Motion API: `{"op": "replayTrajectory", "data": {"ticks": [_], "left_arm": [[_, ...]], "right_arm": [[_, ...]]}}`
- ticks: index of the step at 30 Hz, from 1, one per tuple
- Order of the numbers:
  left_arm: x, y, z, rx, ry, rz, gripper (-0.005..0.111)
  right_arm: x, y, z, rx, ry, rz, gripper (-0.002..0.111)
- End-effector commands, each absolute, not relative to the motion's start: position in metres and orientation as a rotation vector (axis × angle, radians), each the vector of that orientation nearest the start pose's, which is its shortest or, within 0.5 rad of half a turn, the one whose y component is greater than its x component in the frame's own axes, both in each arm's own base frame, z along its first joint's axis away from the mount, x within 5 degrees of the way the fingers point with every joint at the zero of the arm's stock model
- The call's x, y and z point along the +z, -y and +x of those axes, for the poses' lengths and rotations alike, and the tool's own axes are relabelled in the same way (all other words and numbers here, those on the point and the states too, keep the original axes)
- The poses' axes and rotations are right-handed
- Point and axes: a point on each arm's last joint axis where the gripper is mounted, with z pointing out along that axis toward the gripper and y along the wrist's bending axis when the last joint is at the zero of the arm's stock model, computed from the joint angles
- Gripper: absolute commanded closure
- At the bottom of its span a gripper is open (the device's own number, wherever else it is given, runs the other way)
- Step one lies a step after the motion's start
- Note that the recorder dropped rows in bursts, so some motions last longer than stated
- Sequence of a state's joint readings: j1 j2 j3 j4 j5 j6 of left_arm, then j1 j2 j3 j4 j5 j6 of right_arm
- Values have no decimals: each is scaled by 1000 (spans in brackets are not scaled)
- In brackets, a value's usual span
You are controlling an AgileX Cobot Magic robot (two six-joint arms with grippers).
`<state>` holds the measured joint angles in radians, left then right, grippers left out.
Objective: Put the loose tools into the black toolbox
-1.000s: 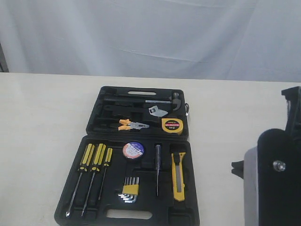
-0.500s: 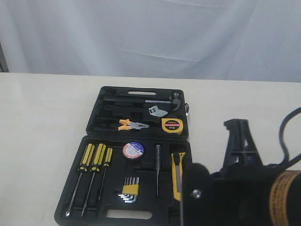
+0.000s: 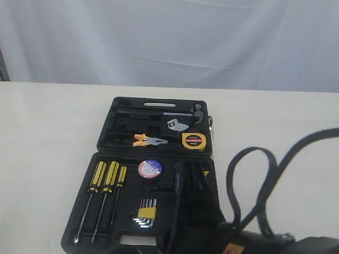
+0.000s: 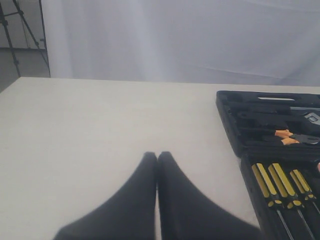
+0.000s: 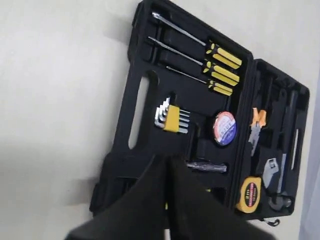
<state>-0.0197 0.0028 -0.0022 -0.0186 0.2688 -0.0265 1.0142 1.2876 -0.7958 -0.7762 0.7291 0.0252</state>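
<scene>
The black toolbox (image 3: 104,138) lies open on the table, also in the right wrist view (image 5: 136,55) and the left wrist view (image 4: 227,116). In its far half rest the pliers (image 3: 150,141) and the yellow tape measure (image 3: 194,141). The tape roll (image 3: 150,169) sits in the near half. My right gripper (image 5: 167,159) is shut and hovers over the near half's right side (image 3: 186,174), hiding the utility knife apart from yellow slivers. My left gripper (image 4: 157,154) is shut over bare table left of the box and is out of the exterior view.
Three yellow-handled screwdrivers (image 3: 107,177) and hex keys (image 3: 146,212) lie in the near half, a hammer (image 3: 197,113) and a wrench (image 3: 177,125) in the far half. The right arm's cables (image 3: 254,159) loop above the table at right. A white curtain hangs behind.
The right arm has swung in from the right edge, leftward across the front, and now covers the knife and the box's near right part. The tools have not moved.
</scene>
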Motion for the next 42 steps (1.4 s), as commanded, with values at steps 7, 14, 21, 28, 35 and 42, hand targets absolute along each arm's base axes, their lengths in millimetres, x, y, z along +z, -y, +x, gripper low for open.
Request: {"op": "replayTrajectory", "data": {"ticks": [7,14,21,28,35,42], "left_arm": [[189,2,55,-55,-1753,-18,107],[189,2,55,-55,-1753,-18,107],[189,2,55,-55,-1753,-18,107],[189,2,55,-55,-1753,-18,107],[189,2,55,-55,-1753,-18,107],[189,2,55,-55,-1753,-18,107]], "right_arm": [[242,-218,150,-299,-1776,-1658,109],[242,-220,150,-306,-1764,-1665,109],[240,-213,151,-377,-1809,-1664,109],[239,-208,151,-427,-1853,-1660,109],[234,-211,142,-271,-1996,-1609,109],[228,-217,150,-222,-2121,-1328,109]]}}
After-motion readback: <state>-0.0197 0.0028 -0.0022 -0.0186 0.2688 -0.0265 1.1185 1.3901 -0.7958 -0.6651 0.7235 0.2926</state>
